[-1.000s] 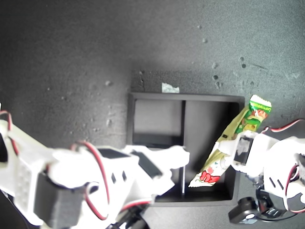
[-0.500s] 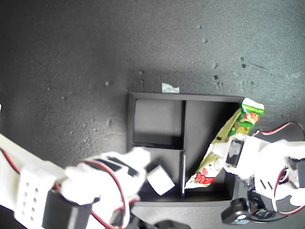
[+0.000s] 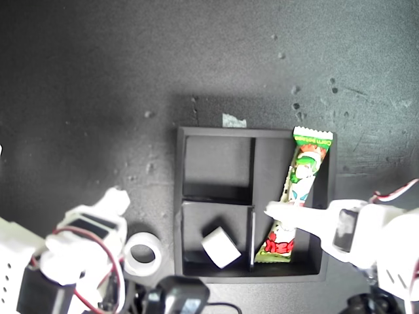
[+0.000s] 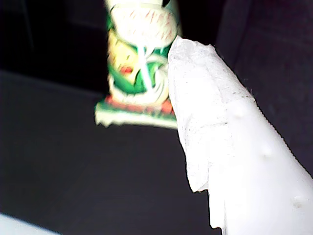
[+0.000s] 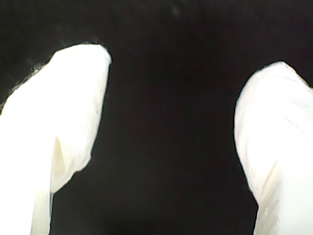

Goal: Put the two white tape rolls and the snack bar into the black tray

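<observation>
Exterior view: second hand (image 3: 116, 196) spread, low

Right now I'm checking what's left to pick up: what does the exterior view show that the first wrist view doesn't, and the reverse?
Only the exterior view shows the whole tray, one tape roll inside it, and the other roll outside, off the tray's side toward that view's left. Only the first wrist view shows the bar's crimped end up close. Both show the snack bar and my first gripper's finger beside it.

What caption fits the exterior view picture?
Snack bar and one tape roll in the black tray; second roll outside.
</observation>
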`<move>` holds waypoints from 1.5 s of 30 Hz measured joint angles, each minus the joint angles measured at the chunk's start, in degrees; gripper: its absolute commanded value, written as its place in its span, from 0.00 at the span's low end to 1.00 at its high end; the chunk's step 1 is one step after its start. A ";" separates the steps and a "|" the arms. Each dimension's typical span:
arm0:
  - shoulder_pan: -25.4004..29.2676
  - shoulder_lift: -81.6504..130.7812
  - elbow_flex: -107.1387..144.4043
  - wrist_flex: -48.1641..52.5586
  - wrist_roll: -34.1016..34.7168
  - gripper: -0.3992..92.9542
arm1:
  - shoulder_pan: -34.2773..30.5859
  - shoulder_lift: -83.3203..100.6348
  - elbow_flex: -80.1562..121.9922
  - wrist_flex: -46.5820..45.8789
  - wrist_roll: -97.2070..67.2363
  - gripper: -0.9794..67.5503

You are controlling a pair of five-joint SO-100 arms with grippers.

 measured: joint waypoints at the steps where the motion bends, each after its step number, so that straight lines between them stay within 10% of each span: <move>1: 1.67 0.00 0.00 -1.76 -1.05 0.22 | 1.41 2.02 -1.49 0.70 1.49 0.49; 12: 15.29 -10.99 -1.14 -12.92 -12.74 0.22 | 7.47 24.08 -1.49 2.55 11.78 0.18; 29: 10.90 -22.32 -2.64 -17.23 -9.93 0.20 | 2.02 25.31 1.23 2.55 11.78 0.01; 37: 9.84 -28.92 -3.43 -20.39 -10.02 0.00 | 1.23 25.31 -8.96 2.55 14.68 0.01; 45: 5.27 -18.90 -11.87 -1.67 -2.99 0.00 | -0.09 25.49 -21.01 2.55 16.44 0.01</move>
